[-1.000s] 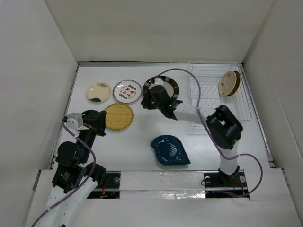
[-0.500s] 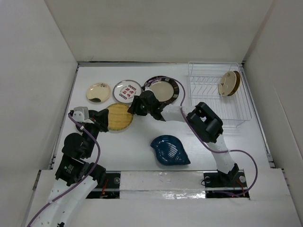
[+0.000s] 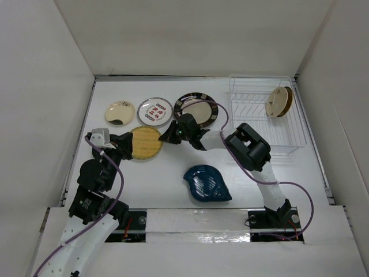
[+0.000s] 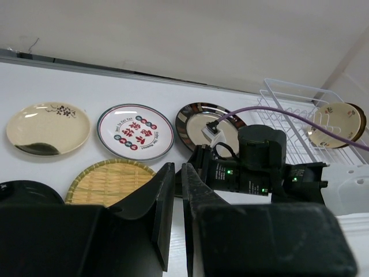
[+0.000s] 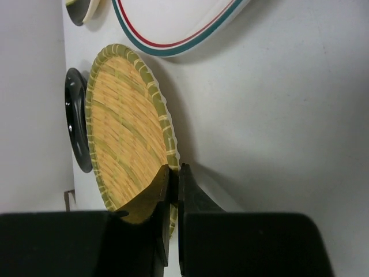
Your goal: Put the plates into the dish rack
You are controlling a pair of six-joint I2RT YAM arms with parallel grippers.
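The woven yellow plate (image 3: 144, 143) lies left of centre. My right gripper (image 3: 165, 137) reaches across to its right edge and is shut on the rim; in the right wrist view the plate (image 5: 124, 133) runs in between the fingers (image 5: 174, 173). My left gripper (image 3: 124, 147) is high above the plate's left edge, shut and empty (image 4: 177, 179). A cream plate (image 3: 120, 112), a white plate with red marks (image 3: 155, 111) and a black-rimmed cream plate (image 3: 199, 107) lie in a row behind. A blue leaf-shaped plate (image 3: 206, 183) lies in front. The dish rack (image 3: 253, 95) holds a cream and a dark brown-yellow plate (image 3: 279, 101) upright.
White walls close in the table on the left, back and right. The right arm (image 3: 248, 147) stretches across the middle, between the black-rimmed plate and the blue plate, with its purple cable looping above. A black round thing (image 5: 75, 118) lies by the woven plate's far edge.
My right gripper has moved left from the black-rimmed plate to the woven plate's right edge and closed on its rim. My left gripper has come down a little, still high above the woven plate's left edge.
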